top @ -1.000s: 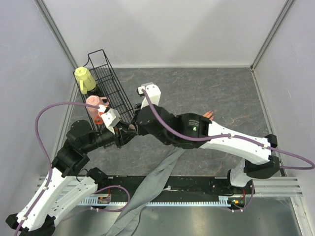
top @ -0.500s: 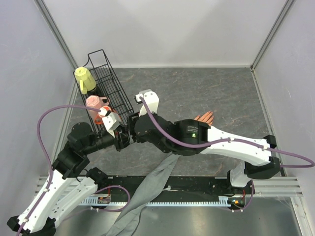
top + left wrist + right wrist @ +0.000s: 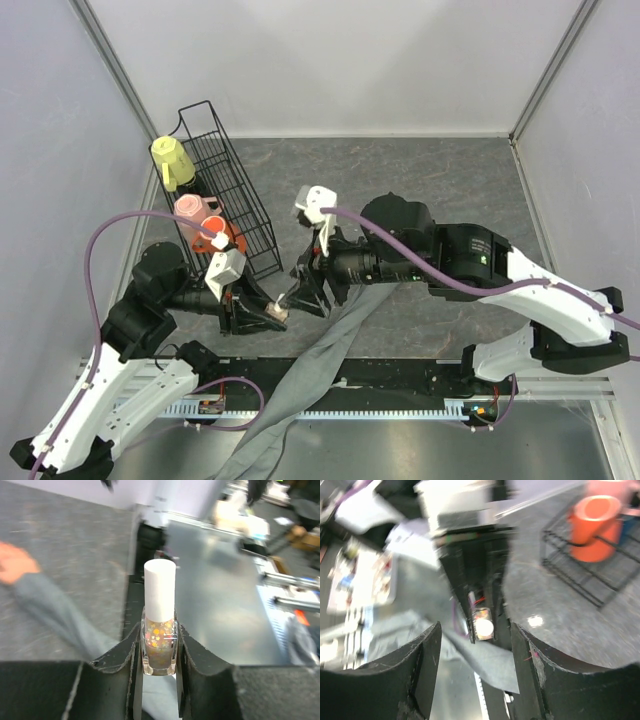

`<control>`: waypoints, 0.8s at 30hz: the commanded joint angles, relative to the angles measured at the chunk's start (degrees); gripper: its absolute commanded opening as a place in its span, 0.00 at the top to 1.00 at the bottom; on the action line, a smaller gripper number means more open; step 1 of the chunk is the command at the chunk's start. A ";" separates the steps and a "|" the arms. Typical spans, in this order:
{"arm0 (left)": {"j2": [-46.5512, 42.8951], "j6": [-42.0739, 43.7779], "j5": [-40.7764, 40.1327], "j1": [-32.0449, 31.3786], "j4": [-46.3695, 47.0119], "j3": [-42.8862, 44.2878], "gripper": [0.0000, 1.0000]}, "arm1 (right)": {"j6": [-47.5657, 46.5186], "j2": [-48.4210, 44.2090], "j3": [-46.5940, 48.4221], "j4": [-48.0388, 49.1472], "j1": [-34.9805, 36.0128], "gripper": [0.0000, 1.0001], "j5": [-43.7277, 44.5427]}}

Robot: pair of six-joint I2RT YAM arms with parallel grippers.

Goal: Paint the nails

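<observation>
My left gripper (image 3: 159,630) is shut on a small glass bottle of glitter nail polish (image 3: 160,647) with a white cap (image 3: 160,590), held upright. Seen from above, the bottle (image 3: 277,313) sits at the left gripper (image 3: 266,315) near the table's front edge. The right gripper (image 3: 300,293) stands open just right of the bottle, and in its wrist view the white cap (image 3: 484,626) shows between its spread fingers (image 3: 427,652). The mannequin hand (image 3: 15,562) is a peach blur with a grey sleeve (image 3: 55,610); its nails are too blurred to see. From above, my right arm hides the hand and only the sleeve (image 3: 335,345) shows.
A black wire rack (image 3: 225,190) stands at the back left, with a yellow cup (image 3: 172,160), a pink cup (image 3: 192,208) and an orange cup (image 3: 222,235) by it. The orange cup (image 3: 595,527) shows in the right wrist view. A metal rail (image 3: 400,405) runs along the near edge.
The right gripper has opened and moved toward the front edge, still close to the bottle. The left arm has carried the bottle nearer to the front edge. The right arm now covers the hand.
</observation>
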 commanded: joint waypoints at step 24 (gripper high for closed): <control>1.28 -2.80 -1.84 0.30 3.63 4.21 0.98 | -10.47 5.27 -1.15 0.97 -2.29 1.00 -19.84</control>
